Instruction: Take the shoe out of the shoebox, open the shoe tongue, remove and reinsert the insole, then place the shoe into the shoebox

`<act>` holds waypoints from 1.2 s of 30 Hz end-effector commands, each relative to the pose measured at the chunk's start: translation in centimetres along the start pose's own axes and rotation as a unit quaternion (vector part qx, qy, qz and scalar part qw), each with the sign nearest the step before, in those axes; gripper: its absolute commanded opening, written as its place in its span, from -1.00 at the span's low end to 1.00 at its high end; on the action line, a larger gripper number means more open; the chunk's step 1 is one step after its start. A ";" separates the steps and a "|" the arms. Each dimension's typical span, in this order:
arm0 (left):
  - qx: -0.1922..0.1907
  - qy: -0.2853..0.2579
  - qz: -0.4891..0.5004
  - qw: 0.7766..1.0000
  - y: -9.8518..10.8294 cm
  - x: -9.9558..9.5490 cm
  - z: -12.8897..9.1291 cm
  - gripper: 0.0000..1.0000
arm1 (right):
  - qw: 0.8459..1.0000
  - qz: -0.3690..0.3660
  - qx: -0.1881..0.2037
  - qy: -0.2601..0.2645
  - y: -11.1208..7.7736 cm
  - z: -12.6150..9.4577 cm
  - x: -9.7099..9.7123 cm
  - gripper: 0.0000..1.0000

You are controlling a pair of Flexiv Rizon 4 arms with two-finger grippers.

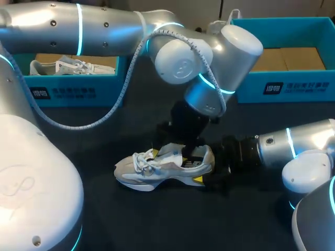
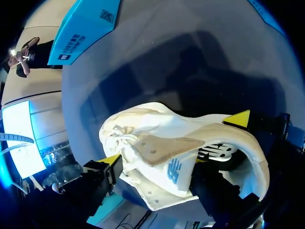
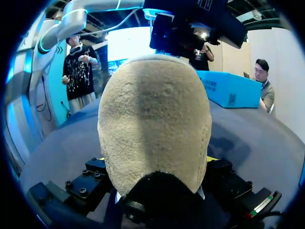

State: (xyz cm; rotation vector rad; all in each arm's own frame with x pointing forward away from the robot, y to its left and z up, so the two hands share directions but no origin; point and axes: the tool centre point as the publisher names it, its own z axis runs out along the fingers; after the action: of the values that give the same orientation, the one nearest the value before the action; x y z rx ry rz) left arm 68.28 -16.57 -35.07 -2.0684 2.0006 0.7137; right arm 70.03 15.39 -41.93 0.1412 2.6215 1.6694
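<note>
Plainly pale grey-white shoe (image 1: 165, 168), tongue (image 2: 162, 148) not yet open; right pincer (image 3: 156, 162) clamped on heel (image 3: 155, 109), state of left pincer (image 1: 172, 149) unclear.

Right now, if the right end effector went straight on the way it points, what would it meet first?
The sneaker, at its heel. The heel sits directly ahead of the right end effector and seems already gripped, so there is no free way forward.
</note>
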 end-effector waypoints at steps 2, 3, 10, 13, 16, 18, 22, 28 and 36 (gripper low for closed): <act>0.003 0.014 0.004 1.000 0.4 -1.4 -0.3 0.28 | 1.000 0.000 0.003 0.000 0.2 0.0 0.0 -1.00; 0.004 0.016 0.004 1.000 0.5 -1.5 -0.4 0.25 | 1.000 0.000 0.003 0.000 0.2 0.0 0.0 -1.00; 0.004 0.029 0.009 1.000 0.7 -2.3 -0.6 -0.08 | 1.000 0.000 0.003 0.000 0.2 0.0 0.0 -1.00; 0.002 0.034 0.010 0.999 0.7 -2.5 -0.7 -0.28 | 1.000 0.000 0.003 0.000 0.2 0.0 0.0 -1.00; 0.003 0.039 0.010 0.999 0.8 -2.8 -0.8 -0.36 | 1.000 0.000 0.003 0.000 0.2 0.0 0.0 -1.00; 0.003 0.043 0.011 0.999 0.9 -3.0 -0.8 -0.40 | 1.000 0.000 0.003 0.000 0.2 0.0 0.0 -1.00; 0.002 0.053 0.010 0.999 0.9 -3.5 -0.9 -0.60 | 1.000 0.000 0.003 0.000 0.2 0.0 0.0 -1.00; -0.001 0.098 0.006 0.995 0.8 -4.9 -1.1 -1.00 | 1.000 0.000 0.003 0.000 0.2 0.0 0.0 -1.00; -0.027 0.226 0.009 0.974 0.2 -7.4 -0.1 -1.00 | 1.000 0.000 0.003 0.000 0.2 0.0 0.0 -1.00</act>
State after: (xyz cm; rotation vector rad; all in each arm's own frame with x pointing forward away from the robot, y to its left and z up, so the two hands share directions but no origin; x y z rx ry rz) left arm 68.17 -12.49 -31.74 -2.2008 2.1159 0.6039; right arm 70.03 15.40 -41.91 0.1412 2.6214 1.6695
